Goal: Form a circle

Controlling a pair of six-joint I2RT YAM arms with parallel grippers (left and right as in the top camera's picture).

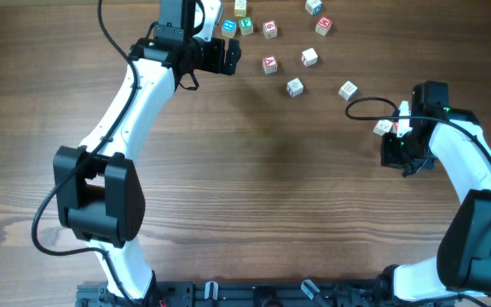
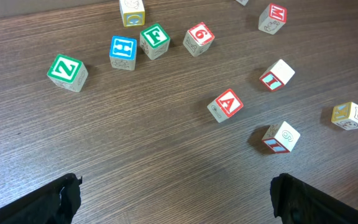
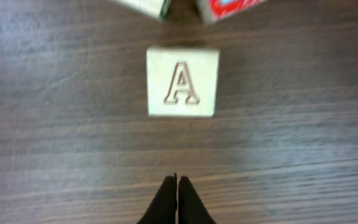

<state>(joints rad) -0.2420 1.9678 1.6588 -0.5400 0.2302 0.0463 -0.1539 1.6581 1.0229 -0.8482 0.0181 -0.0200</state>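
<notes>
Several small wooden letter cubes lie scattered at the table's far side, from a blue cube point(image 1: 228, 26) to a pale one point(image 1: 348, 89); they form no ring. In the left wrist view I see green Z point(image 2: 67, 71), blue H point(image 2: 123, 52), green F point(image 2: 155, 40), red 6 point(image 2: 199, 38) and red A point(image 2: 225, 104). My left gripper point(image 1: 228, 55) point(image 2: 176, 202) is open and empty, short of these cubes. My right gripper point(image 3: 177, 186) point(image 1: 392, 143) is shut on nothing, its tips just short of a pale cube with an engraved A point(image 3: 183, 82) point(image 1: 384, 127).
Beyond the pale A cube, two more cubes, one pale point(image 3: 143, 6) and one red-faced point(image 3: 229, 6), are cut off by the top edge of the right wrist view. A yellow-faced cube point(image 2: 349, 116) lies far right in the left wrist view. Bare wooden tabletop point(image 1: 271, 188) fills the middle.
</notes>
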